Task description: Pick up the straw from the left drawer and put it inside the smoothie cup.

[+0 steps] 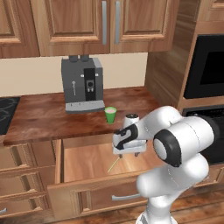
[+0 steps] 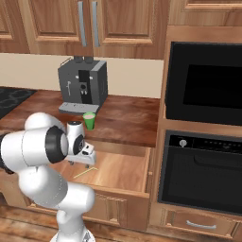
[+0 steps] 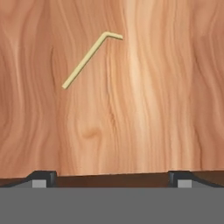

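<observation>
The left drawer (image 1: 87,162) stands pulled out below the counter, and the thin pale straw (image 1: 114,165) lies flat on its wooden floor. In the hand view the straw (image 3: 85,60) runs diagonally, with its bent end at the upper right. My gripper (image 1: 127,154) hangs open well above the drawer floor, pointing down, with the straw slightly ahead of its tips and nothing between its fingers (image 3: 41,178). From the right base view, the gripper (image 2: 80,165) sits over the straw (image 2: 86,173). The green smoothie cup (image 1: 110,114) stands on the counter behind the drawer, near the front edge.
A grey coffee machine (image 1: 83,83) stands on the counter behind the cup. A black stovetop (image 1: 6,113) lies at the counter's left end. Built-in ovens (image 2: 203,142) fill the tall unit to the right. Wooden wall cabinets (image 1: 83,22) hang above.
</observation>
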Controlling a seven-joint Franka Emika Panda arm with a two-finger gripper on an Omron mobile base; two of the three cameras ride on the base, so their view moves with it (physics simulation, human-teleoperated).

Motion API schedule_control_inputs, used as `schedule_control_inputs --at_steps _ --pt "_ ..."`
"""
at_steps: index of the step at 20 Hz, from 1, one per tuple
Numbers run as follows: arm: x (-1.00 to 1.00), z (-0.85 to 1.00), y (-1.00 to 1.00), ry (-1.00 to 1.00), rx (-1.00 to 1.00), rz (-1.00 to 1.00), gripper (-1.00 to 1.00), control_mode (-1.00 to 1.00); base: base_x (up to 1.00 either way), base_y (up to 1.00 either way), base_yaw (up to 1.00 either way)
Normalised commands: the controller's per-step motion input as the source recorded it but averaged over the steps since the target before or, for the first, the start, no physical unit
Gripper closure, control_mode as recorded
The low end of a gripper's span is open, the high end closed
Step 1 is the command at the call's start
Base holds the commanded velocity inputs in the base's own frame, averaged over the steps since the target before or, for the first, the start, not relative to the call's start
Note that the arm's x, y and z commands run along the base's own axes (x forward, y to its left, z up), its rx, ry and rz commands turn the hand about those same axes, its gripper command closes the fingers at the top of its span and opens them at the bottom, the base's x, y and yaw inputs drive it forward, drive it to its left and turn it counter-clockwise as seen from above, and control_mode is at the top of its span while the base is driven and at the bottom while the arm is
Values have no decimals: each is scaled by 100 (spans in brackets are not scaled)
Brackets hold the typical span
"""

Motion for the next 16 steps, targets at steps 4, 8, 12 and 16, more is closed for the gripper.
schedule_control_inputs --at_steps 4,8,12,16 --pt "12 -22 10 0 0 -7 -100 -100 0 0 0" --pt "7 -29 8 0 0 -7 -100 -100 0 0 0" --pt "3 -35 4 -1 0 -5 -100 -100 0 0 0" --pt "11 -25 6 -1 0 -3 -100 -100 0 0 0"
